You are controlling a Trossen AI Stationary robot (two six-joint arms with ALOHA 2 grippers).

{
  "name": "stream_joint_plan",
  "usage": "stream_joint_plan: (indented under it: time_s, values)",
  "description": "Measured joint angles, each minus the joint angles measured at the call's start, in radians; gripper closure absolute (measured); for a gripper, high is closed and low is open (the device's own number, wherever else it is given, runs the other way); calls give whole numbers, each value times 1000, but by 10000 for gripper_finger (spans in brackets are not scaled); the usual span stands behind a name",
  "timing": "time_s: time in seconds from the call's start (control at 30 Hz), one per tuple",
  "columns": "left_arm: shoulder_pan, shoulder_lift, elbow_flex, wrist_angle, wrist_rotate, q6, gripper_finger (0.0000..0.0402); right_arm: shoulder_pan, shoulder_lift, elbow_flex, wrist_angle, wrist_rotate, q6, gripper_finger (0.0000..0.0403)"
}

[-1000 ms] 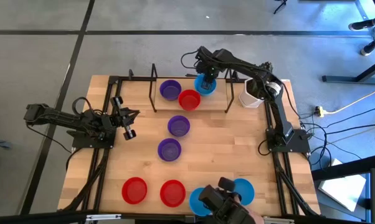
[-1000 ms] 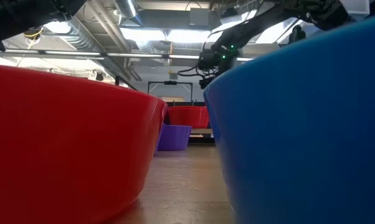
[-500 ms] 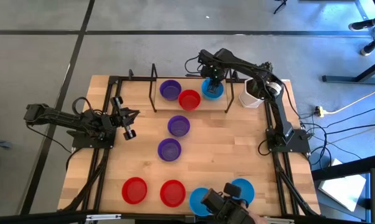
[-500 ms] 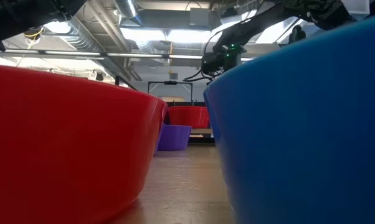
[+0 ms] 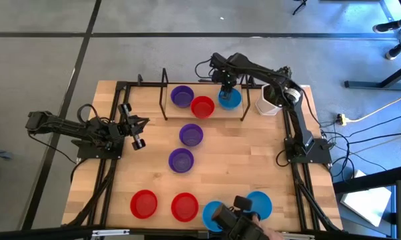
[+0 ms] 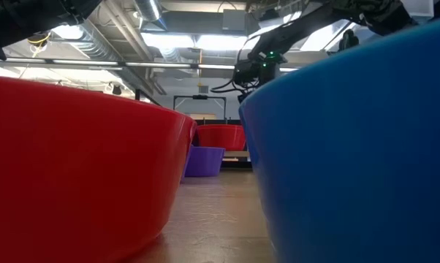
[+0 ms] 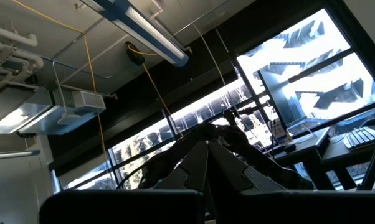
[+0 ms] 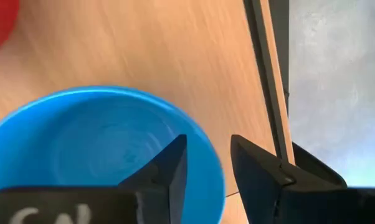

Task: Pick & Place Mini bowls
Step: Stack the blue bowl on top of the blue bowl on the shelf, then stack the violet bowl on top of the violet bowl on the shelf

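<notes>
My right gripper (image 5: 225, 84) is at the table's far edge, part open at a light blue mini bowl (image 5: 230, 100), which sits just right of a red bowl (image 5: 202, 107) and a purple bowl (image 5: 182, 96). Two more purple bowls (image 5: 191, 135) (image 5: 181, 160) rest mid-table. Two red bowls (image 5: 144, 204) (image 5: 184, 207) and two blue bowls (image 5: 260, 202) rest at the near edge. My left gripper (image 5: 135, 128) is shut and empty at the table's left side. My right gripper straddles the blue bowl's rim (image 8: 217, 177) on the far side, with one finger (image 8: 172, 165) inside the bowl and one finger (image 8: 256, 171) outside. The fingers point down from above. The bowl is level, mouth up; whether its bottom rests on the table I cannot tell.
A black metal frame (image 5: 164, 93) stands around the far bowls. A white pot (image 5: 270, 101) is at the far right. A dark device (image 5: 232, 217) sits at the near edge between the blue bowls. In the low view a red bowl (image 6: 74, 168) and a blue bowl (image 6: 351, 146) fill the foreground.
My right gripper has pushed the blue bowl a short way toward the table's right edge and a little nearer, beside the red bowl. The bowl has stayed level.
</notes>
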Motion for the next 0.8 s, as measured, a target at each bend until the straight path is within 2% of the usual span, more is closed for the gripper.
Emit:
stream_joint_plan:
  time_s: [0.27, 0.47, 0.53, 0.67, 0.8]
  values:
    - [0, 0, 0, 0, 0, 0, 398, 19, -11, 0, 28, 3, -15, 280]
    - [0, 0, 0, -1, 0, 0, 397, 19, -104, 50, 14, 66, 8, 280]
    - [0, 0, 0, -1, -1, 0, 394, 20, -167, 60, 20, 51, 12, 280]
    - [0, 0, 0, -4, -9, 0, 395, 48, -346, 49, 100, -85, 55, 282]
    - [0, 0, 0, -7, -37, 0, 399, 149, -569, -42, 249, -131, 45, 294]
